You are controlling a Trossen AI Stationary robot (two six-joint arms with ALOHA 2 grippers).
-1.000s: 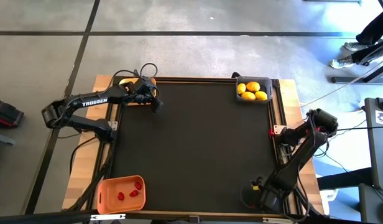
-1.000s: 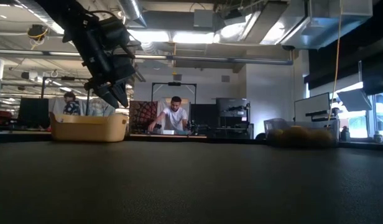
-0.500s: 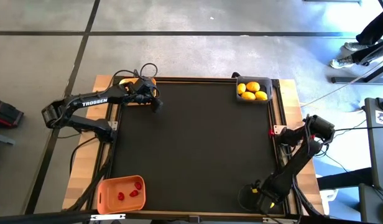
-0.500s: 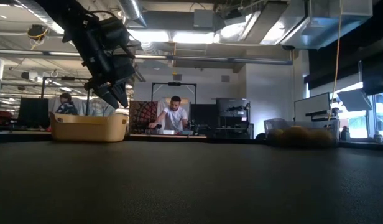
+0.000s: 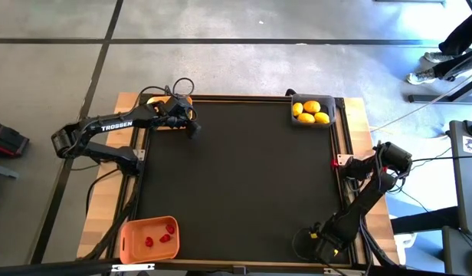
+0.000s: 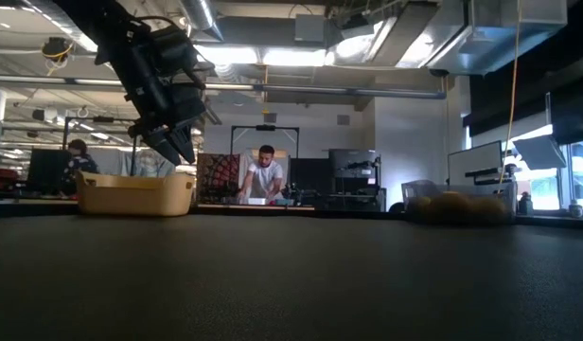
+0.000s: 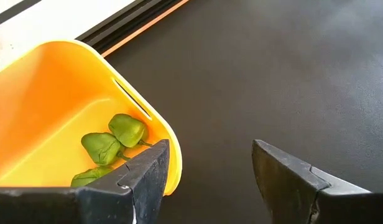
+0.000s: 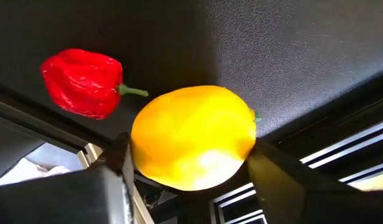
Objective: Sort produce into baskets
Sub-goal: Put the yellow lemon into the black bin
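Note:
A yellow lemon (image 8: 191, 143) lies at the mat's near right corner with a red piece (image 8: 83, 84) next to it. My right gripper (image 8: 190, 152) is down over the lemon, its fingers shut on it; in the high view the gripper (image 5: 309, 241) hides both pieces. My left gripper (image 7: 210, 149) hangs open over the mat beside the yellow basket (image 7: 48, 112), which holds green pieces (image 7: 114, 140). The dark grey basket (image 5: 313, 111) holds lemons at the far right. The orange basket (image 5: 148, 236) holds red pieces at the near left. My right gripper has the lemon between its two fingers, one finger (image 8: 120, 165) on the lemon's one side (image 8: 142, 149) and the other (image 8: 272, 177) on the opposite side. The fingers slant steeply down from above. The lemon is low at the mat; whether it is lifted I cannot tell.
The table's metal edge rail (image 8: 341, 155) runs close behind the lemon. The wide black mat (image 5: 236, 176) between the three baskets is bare. People (image 6: 263, 180) stand in the room beyond the far edge.
My right arm has sunk lower over the near right corner, the gripper shifting slightly toward the table's left. My left arm has kept still.

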